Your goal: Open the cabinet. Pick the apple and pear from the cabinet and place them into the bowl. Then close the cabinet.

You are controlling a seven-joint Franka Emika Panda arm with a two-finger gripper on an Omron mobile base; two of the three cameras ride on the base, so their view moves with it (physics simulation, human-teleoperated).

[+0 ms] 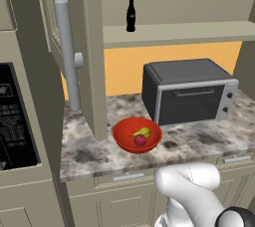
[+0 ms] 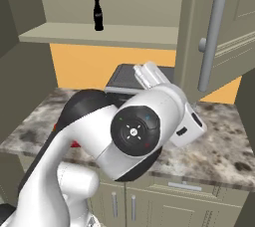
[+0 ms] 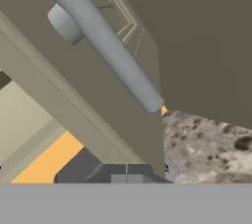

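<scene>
Pincer: closed on nothing; its dark fingertips (image 3: pixel 127 175) meet at the bottom of the hand view, just short of the open door's lower edge.
Cabinet door: the right-hand door (image 2: pixel 226 22) stands swung out, directly ahead of the pincer, its grey bar handle (image 3: pixel 101 39) running diagonally across the hand view, apart from the tips.
Left door: also open (image 1: pixel 74 47), well off to the pincer's left.
Cabinet shelf: a dark cola bottle (image 1: pixel 130 16) stands upright on the shelf (image 1: pixel 179 33), up and left of the pincer.
Bowl: red (image 1: pixel 137 135), on the marble counter (image 1: pixel 209 136), down and left of the pincer.
Apple: dark red (image 1: pixel 140 141), inside the bowl.
Pear: yellow-green (image 1: pixel 142 132), inside the bowl, touching the apple.
Toaster oven: grey (image 1: pixel 188 90), on the counter right of the bowl, between it and the pincer.
In the way: the robot's own arm (image 2: pixel 134 131) hides the bowl in the right base view.
</scene>
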